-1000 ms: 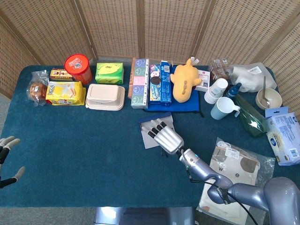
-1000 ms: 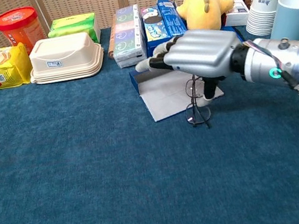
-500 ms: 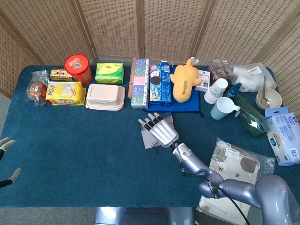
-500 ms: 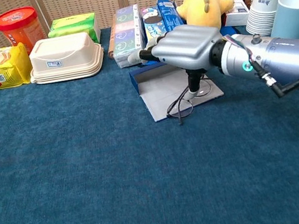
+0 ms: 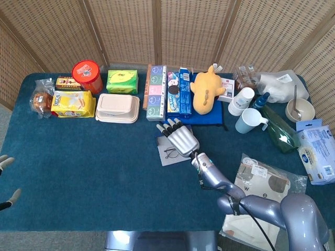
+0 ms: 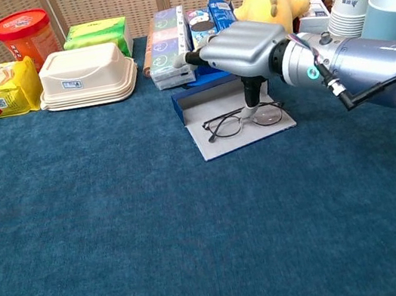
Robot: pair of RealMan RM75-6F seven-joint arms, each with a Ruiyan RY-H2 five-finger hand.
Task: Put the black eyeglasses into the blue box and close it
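Since 1 s ago your right hand (image 5: 180, 138) has carried the glasses (image 5: 171, 152) up and over onto the box (image 5: 168, 156); back then they dangled upright off the near edge, now they lie flat on the grey inside.

Head view: right hand sits palm-down over the far part of the open box, fingers reaching toward the snack packs. Glasses show just left of and below the hand, on the grey panel. Left hand (image 5: 4, 180) is at the left edge of frame, barely in view, well apart from everything. It seems spread w/ nothing in it, but that's only a judgement from a sliver.

Chest view: right hand (image 6: 236, 48) hovers above the box (image 6: 217, 145), thumb pointing down to the glasses (image 6: 243, 119) near the bridge. Can't tell whether the thumb is pinching the frame, just touching it, or has let go; fingers above are stretched forward, not curled. Glasses rest lenses-up on the flat grey panel, w/ the blue wall (image 6: 200, 92) standing behind them. Left hand not in this view.

Step, as I judge it: you're at the end of placing. Next: lift the thumb clear, check the glasses stay put, then close the box. Which part is lid & which is tray I can't tell, so check before folding. Watch the temples don't get caught at the edge.
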